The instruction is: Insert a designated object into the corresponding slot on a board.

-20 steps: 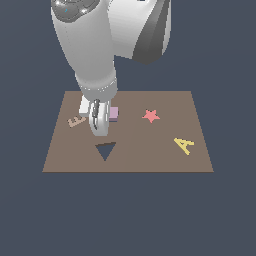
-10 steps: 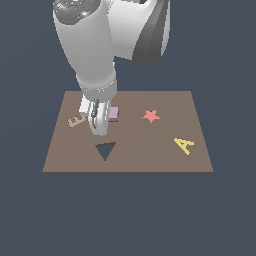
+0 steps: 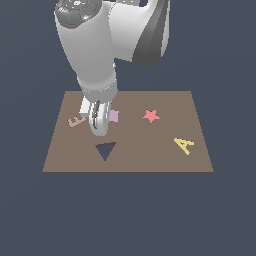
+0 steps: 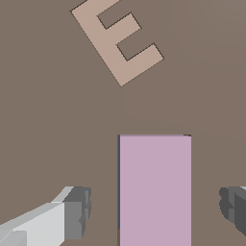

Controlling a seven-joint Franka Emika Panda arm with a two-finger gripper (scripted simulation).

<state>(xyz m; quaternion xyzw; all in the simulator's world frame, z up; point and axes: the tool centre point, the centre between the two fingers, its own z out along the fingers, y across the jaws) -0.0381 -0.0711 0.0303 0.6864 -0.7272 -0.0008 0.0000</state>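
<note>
Your gripper [image 4: 154, 211] gapes wide, holding nothing; lilac tile [image 4: 154, 190] lies centred between fingers (long axis 12-to-6, crosswise to jaws).

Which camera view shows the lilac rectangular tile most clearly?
The wrist view: the lilac tile fills much of the picture, lying flat between the open gripper's fingers. In the exterior view only a small part of it shows beside the gripper.

I see the lilac tile [image 4: 154, 190] lying flat, seated in its rectangular slot [image 4: 118, 182], of which only a thin dark sliver shows along one edge. The brown board [image 3: 160, 150] lies flat around it.
</note>
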